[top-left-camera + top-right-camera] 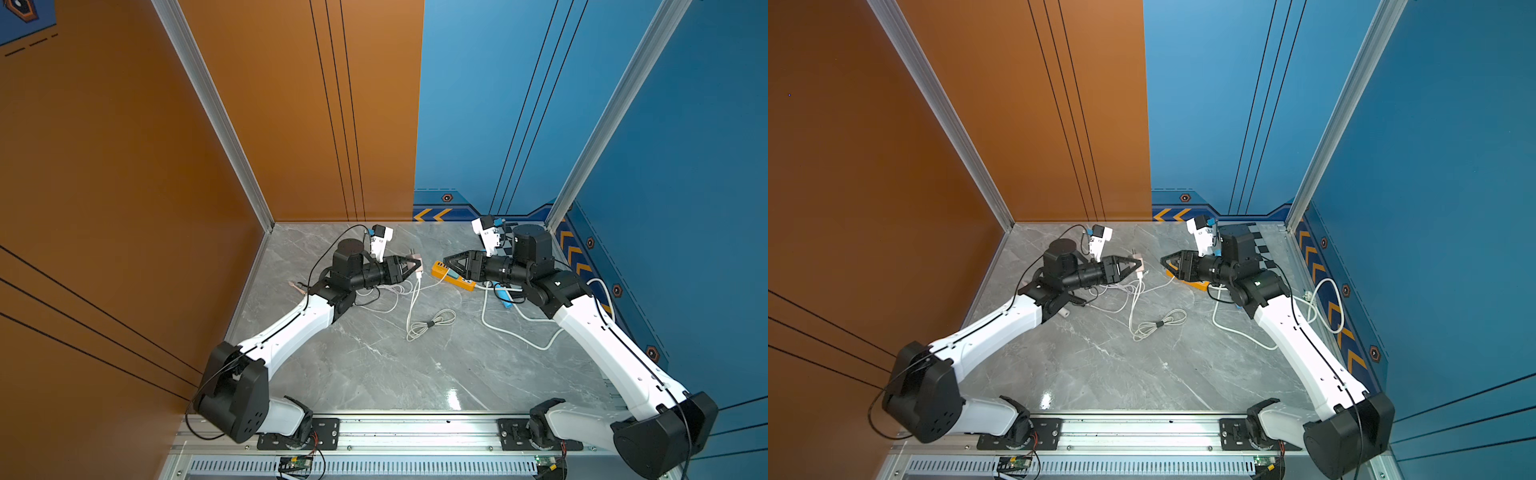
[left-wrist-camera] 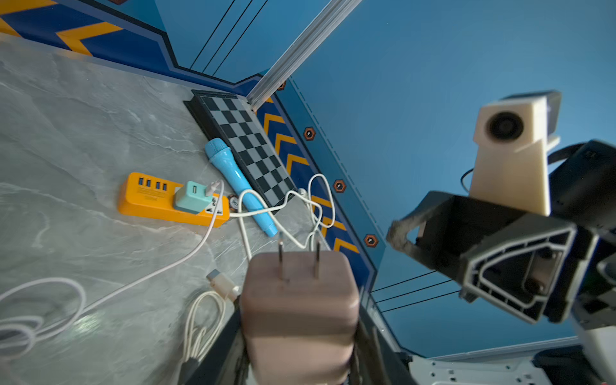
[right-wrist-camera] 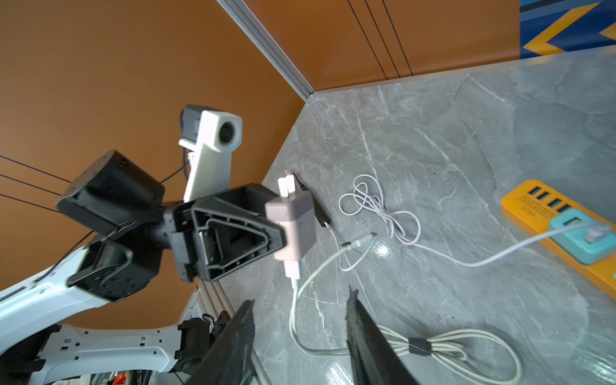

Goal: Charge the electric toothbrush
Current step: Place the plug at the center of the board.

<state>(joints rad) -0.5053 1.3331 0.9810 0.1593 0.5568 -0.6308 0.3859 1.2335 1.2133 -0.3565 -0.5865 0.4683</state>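
Clamping pale-pink two-prong charger (image 2: 300,300), white cable (image 3: 293,320) plugged in: left gripper (image 1: 415,265); right gripper (image 3: 300,296) parted, empty.

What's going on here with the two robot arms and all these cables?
The left gripper is clamped on a pinkish two-prong wall charger with a white cable plugged into it, held above the table. The right gripper is open and empty, near the orange power strip. A teal adapter sits in the strip; the pinkish charger isn't plugged in yet.
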